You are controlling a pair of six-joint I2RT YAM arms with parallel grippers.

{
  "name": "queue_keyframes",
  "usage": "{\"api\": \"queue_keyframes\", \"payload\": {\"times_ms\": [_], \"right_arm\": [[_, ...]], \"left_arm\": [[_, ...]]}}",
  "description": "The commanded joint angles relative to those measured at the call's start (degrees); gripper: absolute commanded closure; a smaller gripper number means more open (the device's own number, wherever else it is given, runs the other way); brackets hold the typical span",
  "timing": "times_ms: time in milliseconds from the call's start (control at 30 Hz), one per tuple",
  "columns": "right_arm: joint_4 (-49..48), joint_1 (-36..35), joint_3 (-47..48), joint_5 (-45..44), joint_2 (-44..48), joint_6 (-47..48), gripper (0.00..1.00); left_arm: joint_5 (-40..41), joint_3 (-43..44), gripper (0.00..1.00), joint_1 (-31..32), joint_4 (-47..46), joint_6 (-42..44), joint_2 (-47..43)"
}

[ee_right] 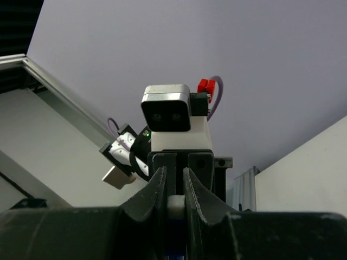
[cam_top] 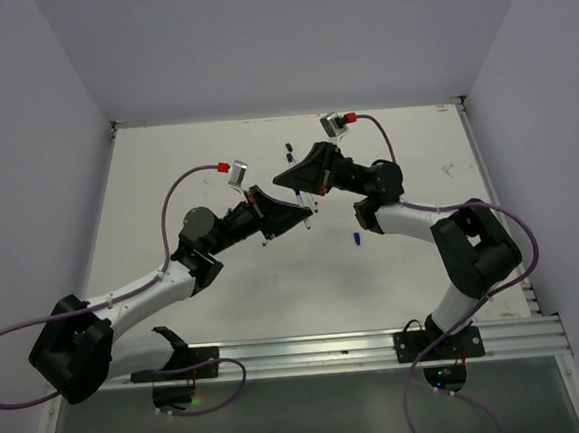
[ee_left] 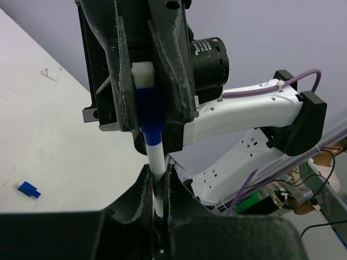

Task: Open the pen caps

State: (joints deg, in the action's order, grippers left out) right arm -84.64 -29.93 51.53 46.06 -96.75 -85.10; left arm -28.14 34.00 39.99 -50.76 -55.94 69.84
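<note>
clamping the white pen barrel (ee_left: 158, 162) low in the middle of the left wrist view, the left gripper (ee_left: 158, 187) has its jaws pressed together on it. just above, the right gripper (ee_left: 150, 122) is closed around that pen's blue cap (ee_left: 149, 105), which looks not yet off the barrel. one loose cap (ee_left: 28, 189) lies on the table (ee_left: 54, 135) at lower left, so at least one is done. more pens (cam_top: 291, 157) lie at upper centre of the top view, too small to judge. the right wrist view shows a white nub (ee_right: 174, 203) between its jaws, with some dark blue below it.

Soft, even light — faint shadows; wrist views blur up close.
</note>
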Motion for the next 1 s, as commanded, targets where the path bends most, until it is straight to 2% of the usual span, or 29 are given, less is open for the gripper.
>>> {"api": "queue_keyframes", "payload": {"times_ms": [0,33,67,100,133,167,200,233,267,300,333,367,400,433,467,500,600,667,833,967], "right_arm": [[-1.9,0.2,-0.9,-0.9,-2.7,6.2,1.0],[0.9,0.4,-1.5,-0.7,-1.6,8.4,1.0],[8.8,0.5,-2.2,-1.5,-0.4,11.2,1.0],[12.8,0.5,-3.4,-1.9,2.3,17.0,1.0],[16.7,0.4,-3.6,-2.5,3.5,19.7,1.0],[25.6,0.4,-3.8,-3.3,4.7,22.2,1.0],[31.7,0.3,-3.1,-6.4,6.0,29.2,1.0],[39.2,0.0,-2.2,-8.8,9.3,33.9,1.0],[55.0,-0.5,-1.0,-12.8,10.8,38.6,1.0],[62.1,-1.5,2.1,-20.1,11.9,46.3,1.0],[67.8,-2.2,3.8,-24.9,13.8,49.1,1.0],[78.1,-2.8,7.2,-29.4,14.2,50.9,1.0],[81.9,-3.2,8.6,-36.2,14.6,52.9,1.0],[84.6,-3.4,9.9,-39.8,14.9,53.4,1.0],[91.3,-3.5,12.1,-42.4,15.3,53.9,1.0],[93.1,-3.5,12.9,-44.7,15.4,54.0,1.0],[98.6,-3.9,15.4,-49.7,15.1,54.4,1.0],[100.6,-4.1,16.1,-52.6,15.3,53.9,1.0],[101.4,-4.7,16.4,-54.5,15.6,52.9,1.0],[112.0,-5.6,23.6,-64.0,13.4,52.4,1.0]], "left_arm": [[-15.9,3.8,1.0,2.8,-1.0,4.5,-6.3],[-12.2,5.9,1.0,2.6,8.3,14.0,-7.5],[-7.3,7.9,1.0,2.6,25.3,18.0,-9.1],[3.5,11.7,1.0,2.7,32.5,21.0,-9.4],[8.2,13.1,1.0,3.0,38.6,24.4,-9.2],[12.3,13.9,1.0,3.0,45.3,25.7,-9.2],[22.1,15.1,1.0,3.5,47.8,26.2,-9.2],[26.4,16.0,1.0,4.2,50.5,27.1,-8.9],[30.9,16.8,1.0,5.8,55.6,27.7,-7.9],[39.0,18.7,1.0,6.9,57.9,27.9,-7.0],[41.9,19.4,1.0,8.0,59.6,28.3,-6.1],[44.7,20.0,1.0,9.4,62.2,28.3,-4.7],[49.8,20.3,1.0,9.9,62.9,28.3,-4.2],[52.0,20.6,1.0,10.5,63.3,28.5,-3.8],[54.3,20.8,1.0,11.2,65.0,28.4,-3.1],[57.5,20.7,1.0,11.4,64.9,28.6,-2.8],[60.0,20.9,1.0,11.7,64.3,29.3,-1.7],[60.7,21.5,1.0,11.8,65.2,29.8,-0.3],[54.2,21.2,1.0,11.8,62.4,29.8,1.0],[59.5,22.6,1.0,13.5,65.1,29.6,3.5]]}}
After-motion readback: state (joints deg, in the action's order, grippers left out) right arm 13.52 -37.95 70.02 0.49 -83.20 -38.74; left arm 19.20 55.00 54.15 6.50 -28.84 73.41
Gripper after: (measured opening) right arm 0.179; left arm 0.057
